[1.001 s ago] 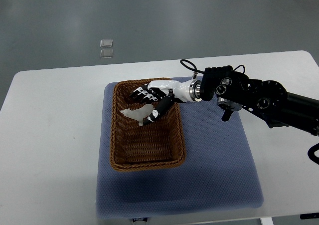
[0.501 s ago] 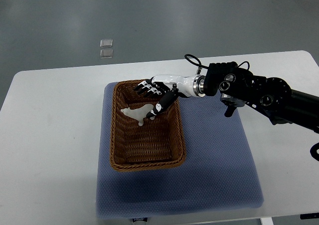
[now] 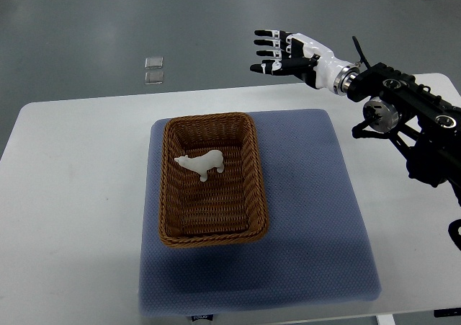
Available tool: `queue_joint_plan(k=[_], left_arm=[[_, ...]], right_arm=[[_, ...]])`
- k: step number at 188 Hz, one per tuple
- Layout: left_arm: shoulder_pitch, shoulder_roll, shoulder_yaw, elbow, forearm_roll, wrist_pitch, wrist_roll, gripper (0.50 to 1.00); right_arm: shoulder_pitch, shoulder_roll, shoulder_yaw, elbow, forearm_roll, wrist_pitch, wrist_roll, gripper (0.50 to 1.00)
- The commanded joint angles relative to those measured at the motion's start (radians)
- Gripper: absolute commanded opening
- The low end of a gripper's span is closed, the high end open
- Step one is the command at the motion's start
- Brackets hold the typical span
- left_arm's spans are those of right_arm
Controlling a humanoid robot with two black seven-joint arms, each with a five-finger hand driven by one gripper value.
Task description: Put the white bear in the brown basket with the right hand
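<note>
The white bear point(image 3: 201, 165) lies inside the brown basket point(image 3: 211, 233), in the half farther from the robot, and nothing touches it. Judged from that, the placing itself is done and the step in hand is clearing away. The right hand point(image 3: 282, 52) hovers well apart from the basket, beyond its far right corner and past the far edge of the tabletop point(image 3: 72, 195), with its fingers point(image 3: 265, 51) spread flat and nothing in its grasp.

The next move calls for little: the right arm only needs to draw off to a resting pose on its own side, keeping clear of the basket rim so the bear is not jolted. No fresh grasp seems needed.

By count: one bear, one basket, one blue mat point(image 3: 317, 217) under the basket, one robot hand in view, and two small clear squares point(image 3: 153, 69) on the floor beyond the basket's far left corner. The left arm does not show.
</note>
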Motion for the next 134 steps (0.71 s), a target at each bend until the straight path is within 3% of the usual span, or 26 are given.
queue_joint_plan(k=[1,54,134], left_arm=[[0.000,0.000,0.000,0.002,0.000,0.000,0.000,1.000],[0.000,0.000,0.000,0.003,0.000,0.000,0.000,1.000],[0.000,0.000,0.000,0.003,0.000,0.000,0.000,1.000]], right_arm=[[-0.085,0.061,0.137,-0.028,0.102,-0.017,0.062,0.893],[-0.168,0.132,0.229,-0.103,0.473,-0.015,0.207,0.919],[-0.206,0.141,0.226,-0.115,0.561,0.022,0.214,0.924]])
